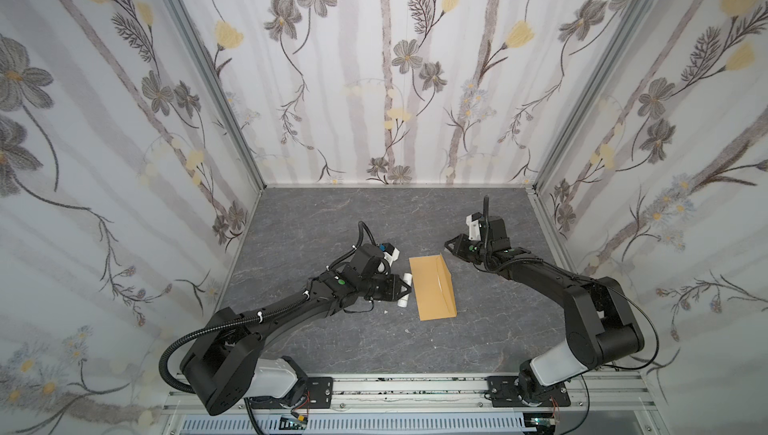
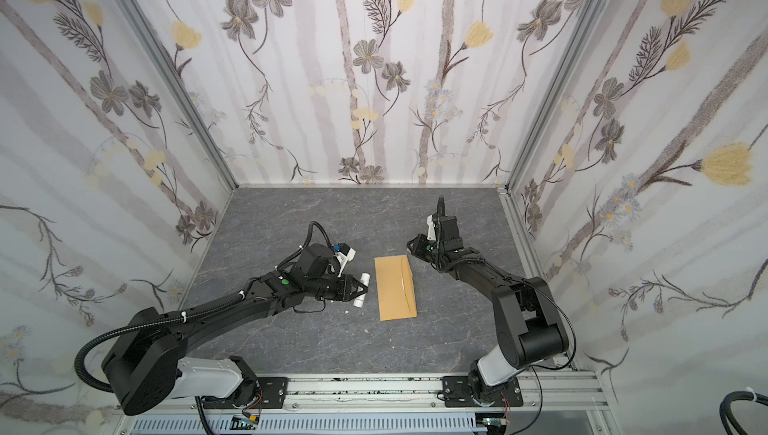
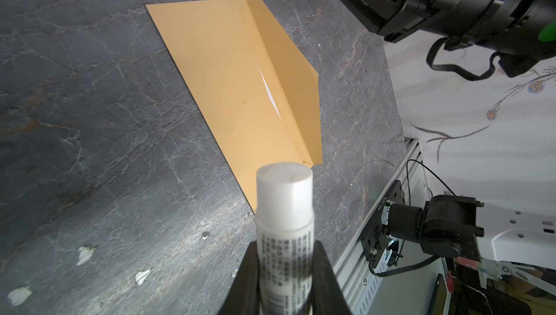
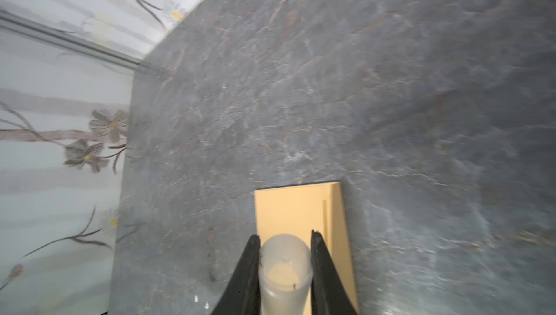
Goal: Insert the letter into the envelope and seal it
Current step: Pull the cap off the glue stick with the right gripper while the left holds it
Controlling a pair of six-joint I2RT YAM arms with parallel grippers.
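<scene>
Envelope (image 1: 432, 287) (image 2: 395, 287), kraft-brown, long and narrow, lies flat about mid-counter and serves as the reference item; entries run from the left side of the counter (image 1: 316, 221) to the right. Left end effector (image 1: 405, 289) (image 2: 365, 288) (image 3: 285, 268): black, clenched on a white tube (image 3: 284, 202) with small dark print on its body, held crosswise so that both ends stick out past the fingers in both top views. Tube position: just beside the envelope's left long edge; contact cannot be told. White flecks (image 3: 85, 253): a few small scraps on the dark marbled surface nearer the front edge. Envelope detail: long axis runs from the far edge toward the front edge, slightly skewed; pointed flap (image 3: 285, 66) unfolded along the right long side, not closed over the body. Letter (image 3: 269, 91): seen only as a thin white sliver in the envelope's mouth at the flap crease, the rest hidden inside. Right end effector (image 1: 451, 244) (image 2: 411, 242) (image 4: 285, 256): black, clamped on a translucent cap (image 4: 285, 268), near the envelope's far right corner and apart from it in both top views. Right wrist view is blurred.
</scene>
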